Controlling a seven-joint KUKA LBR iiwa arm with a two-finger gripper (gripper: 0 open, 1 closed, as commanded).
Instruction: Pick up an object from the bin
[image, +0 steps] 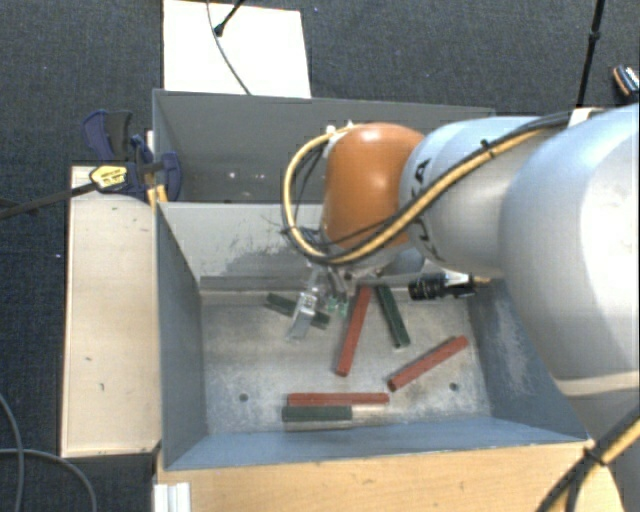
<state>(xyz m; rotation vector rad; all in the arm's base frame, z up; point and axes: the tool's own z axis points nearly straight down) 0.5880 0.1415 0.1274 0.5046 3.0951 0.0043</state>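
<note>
The gripper (308, 312) hangs low in the bin (182, 330), just left of the upper end of the long red stick (350, 335) that stands near the middle of the floor. Whether it is spread or closed I cannot tell, since the arm's orange cover and cables hide much of it. The likeliest thing to be taken is a small dark green piece (283, 301), lying just left of that red stick's top and touching or nearly touching the gripper.

The risk, as I judge it, is a poor grip. The green piece is thin and flat on the floor, so it may slip out or get pushed away. The red stick is close enough to be caught or knocked too. A green stick (393, 320) right of the red stick is probably safe.
</note>
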